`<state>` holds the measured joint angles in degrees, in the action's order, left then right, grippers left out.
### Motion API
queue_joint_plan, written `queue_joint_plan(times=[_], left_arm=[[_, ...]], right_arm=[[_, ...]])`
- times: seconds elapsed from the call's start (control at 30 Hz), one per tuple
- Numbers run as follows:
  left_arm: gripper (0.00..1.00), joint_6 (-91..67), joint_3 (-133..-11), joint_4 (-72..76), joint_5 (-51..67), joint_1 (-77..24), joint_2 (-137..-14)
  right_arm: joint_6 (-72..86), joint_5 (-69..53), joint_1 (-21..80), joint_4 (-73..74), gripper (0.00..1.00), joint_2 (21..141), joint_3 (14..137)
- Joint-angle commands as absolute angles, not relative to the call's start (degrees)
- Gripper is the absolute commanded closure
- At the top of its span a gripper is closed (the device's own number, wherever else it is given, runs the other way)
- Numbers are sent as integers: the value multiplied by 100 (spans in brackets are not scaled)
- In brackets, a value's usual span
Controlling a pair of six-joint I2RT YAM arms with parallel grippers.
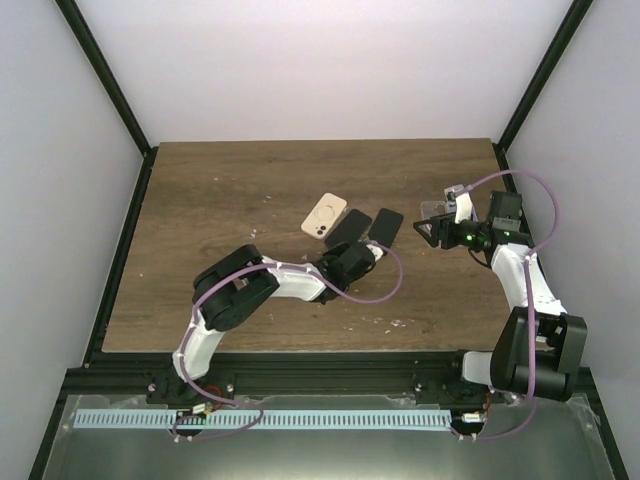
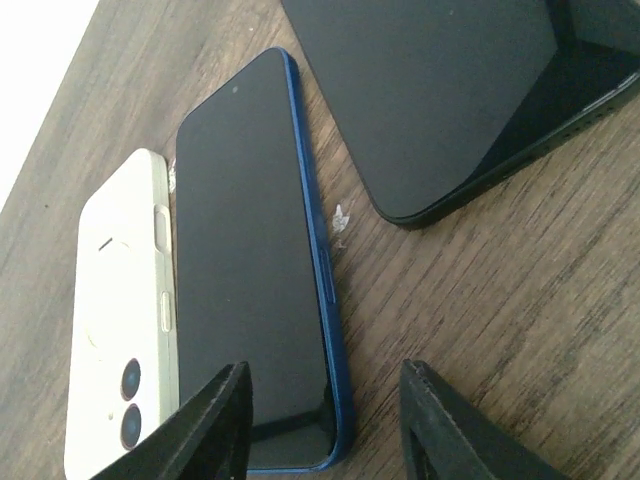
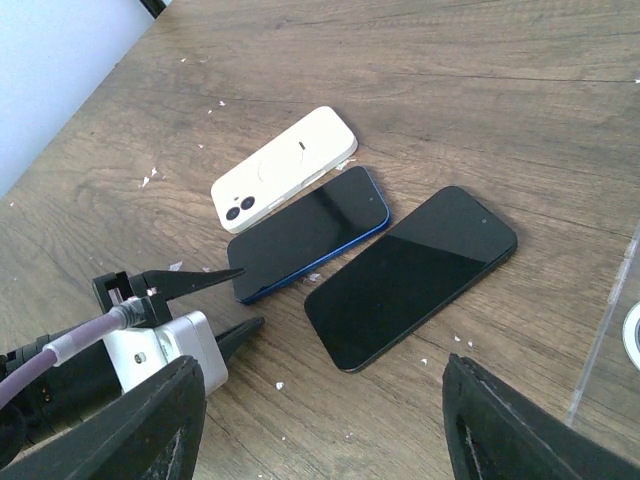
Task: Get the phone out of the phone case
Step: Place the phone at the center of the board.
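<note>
The left gripper [image 2: 325, 372], released with its dark fingers apart and empty, sits at the near end of the slim blue phone [image 2: 245, 260], which lies glossy screen up on the grainy wooden table [image 2: 520, 300]. Just beside the phone's left edge lies the matte cream case [image 2: 115, 300], back up with rounded corners, and a larger black phone [image 2: 440, 90] rests to the right. Farther right, the right gripper [image 1: 432, 226] is spread wide and empty.

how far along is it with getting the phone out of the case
Looks nearly done: the blue phone lies screen up beside the cream case, not in it. Nothing is in hand: the left gripper stands open over the phone's end, the right gripper open and apart. Left: closing the left gripper on the phone.
</note>
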<state>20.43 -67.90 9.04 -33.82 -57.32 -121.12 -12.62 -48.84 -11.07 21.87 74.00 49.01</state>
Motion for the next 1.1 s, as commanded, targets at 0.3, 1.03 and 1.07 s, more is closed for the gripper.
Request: queue_joint_plan(times=[0.3, 1.03, 1.07], left_arm=[[32, 480, -6778, -947, -1132, -5077, -10583], [2, 14, -8532, -2131, -293, -3526, -12269], [2, 19, -8574, -2127, -313, -3525, -12339]], right_arm=[[-1327, -5011, -1116, 2286, 34, 7323, 5142], [-1406, -5042, -1114, 2381, 34, 7345, 5181], [-1405, -5045, -1116, 2388, 34, 7363, 5185]])
